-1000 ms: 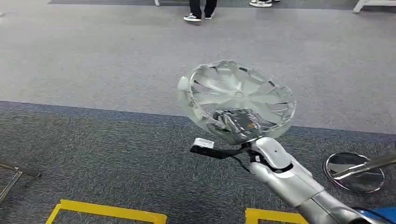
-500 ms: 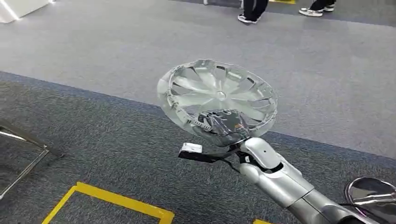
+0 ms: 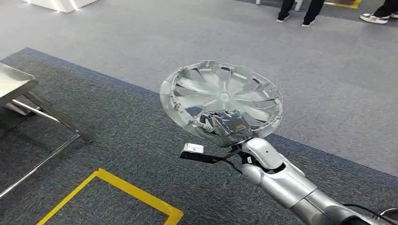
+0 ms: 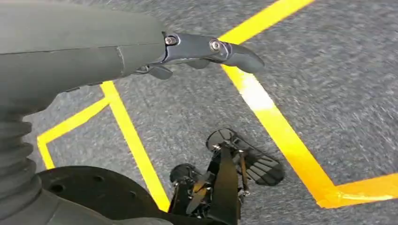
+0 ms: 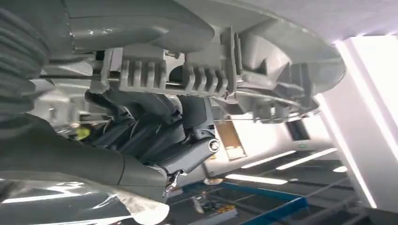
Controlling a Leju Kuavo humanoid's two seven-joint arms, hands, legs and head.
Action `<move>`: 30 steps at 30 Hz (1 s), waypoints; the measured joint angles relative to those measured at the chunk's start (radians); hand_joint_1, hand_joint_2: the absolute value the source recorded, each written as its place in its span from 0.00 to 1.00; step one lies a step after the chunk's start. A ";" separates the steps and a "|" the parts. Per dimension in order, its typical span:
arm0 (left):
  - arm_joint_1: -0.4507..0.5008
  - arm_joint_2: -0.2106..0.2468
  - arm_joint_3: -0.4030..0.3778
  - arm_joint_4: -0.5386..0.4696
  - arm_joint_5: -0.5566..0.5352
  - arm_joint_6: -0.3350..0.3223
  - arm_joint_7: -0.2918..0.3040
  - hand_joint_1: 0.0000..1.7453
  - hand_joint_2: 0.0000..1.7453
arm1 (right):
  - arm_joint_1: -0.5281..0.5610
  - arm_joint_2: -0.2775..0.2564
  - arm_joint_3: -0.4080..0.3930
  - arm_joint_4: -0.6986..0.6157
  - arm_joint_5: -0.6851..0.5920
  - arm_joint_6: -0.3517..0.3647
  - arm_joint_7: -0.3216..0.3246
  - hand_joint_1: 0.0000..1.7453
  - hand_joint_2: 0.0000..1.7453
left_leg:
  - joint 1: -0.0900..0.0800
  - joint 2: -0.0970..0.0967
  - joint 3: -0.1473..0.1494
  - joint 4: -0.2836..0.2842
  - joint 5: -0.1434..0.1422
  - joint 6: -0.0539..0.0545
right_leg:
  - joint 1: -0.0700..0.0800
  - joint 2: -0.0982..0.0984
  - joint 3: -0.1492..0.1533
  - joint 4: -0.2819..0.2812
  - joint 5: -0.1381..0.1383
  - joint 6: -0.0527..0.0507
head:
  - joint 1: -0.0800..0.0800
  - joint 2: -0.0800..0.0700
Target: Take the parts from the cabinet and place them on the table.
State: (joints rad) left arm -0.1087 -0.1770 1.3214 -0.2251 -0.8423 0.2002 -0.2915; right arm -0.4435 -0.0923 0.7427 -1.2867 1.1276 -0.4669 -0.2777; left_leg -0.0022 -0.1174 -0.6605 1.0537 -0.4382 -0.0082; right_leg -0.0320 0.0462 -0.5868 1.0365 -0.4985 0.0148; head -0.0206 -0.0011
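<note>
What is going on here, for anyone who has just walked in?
The right robot hand grips a silver wheel cover by its rim and holds it up over the grey carpet. A metal table stands off to the robot's left; the cover is not on it yet. The left robot hand hangs over yellow floor tape, holding nothing. People's legs show far off.

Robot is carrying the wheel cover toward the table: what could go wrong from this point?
The right hand holds the wheel cover only at its near rim, most of it hanging out unsupported, so it might tilt or slip while walking. The metal table has splayed legs that the robot could clip.
</note>
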 joint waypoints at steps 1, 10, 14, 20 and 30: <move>0.000 0.000 0.000 0.000 0.000 0.000 0.000 0.00 1.00 | 0.000 0.000 0.000 0.000 0.000 0.000 0.000 1.00 1.00 | 0.000 0.000 0.000 0.000 0.000 0.000 | 0.000 0.000 0.000 0.000 0.000 0.000 | 0.000 0.000; -0.009 -0.001 0.000 0.000 -0.007 -0.015 0.000 0.00 1.00 | -0.003 0.005 0.001 0.005 0.013 -0.006 0.018 1.00 1.00 | -0.018 0.190 0.011 -0.015 0.015 0.011 | 0.022 -0.139 0.043 -0.003 -0.040 -0.001 | -0.016 0.000; -0.002 0.000 -0.001 0.000 -0.008 -0.014 0.000 0.00 1.00 | -0.004 0.008 0.001 0.005 0.017 -0.008 0.021 1.00 1.00 | -0.011 0.149 0.022 -0.034 0.020 0.031 | 0.016 -0.158 0.048 -0.010 -0.058 0.023 | -0.012 0.000; -0.009 -0.005 -0.002 0.000 -0.011 -0.009 0.004 0.00 1.00 | 0.007 0.006 0.001 0.012 0.022 -0.017 0.031 1.00 1.00 | -0.007 0.071 0.026 -0.033 0.015 0.046 | 0.016 -0.048 -0.134 0.285 -0.136 0.025 | -0.003 0.000; 0.000 -0.006 -0.005 0.000 -0.016 -0.003 0.004 0.00 1.00 | 0.019 0.006 -0.002 0.006 0.036 -0.046 0.040 1.00 1.00 | -0.002 0.042 0.002 0.010 -0.009 -0.003 | 0.004 -0.016 -0.009 0.003 0.008 -0.005 | -0.007 0.000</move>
State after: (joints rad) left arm -0.1085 -0.1831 1.3169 -0.2251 -0.8587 0.1972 -0.2873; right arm -0.4243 -0.0862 0.7404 -1.2802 1.1635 -0.5127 -0.2380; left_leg -0.0042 -0.0753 -0.6586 1.0642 -0.4474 -0.0109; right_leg -0.0276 0.0306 -0.5956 1.0392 -0.4906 0.0101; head -0.0275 -0.0011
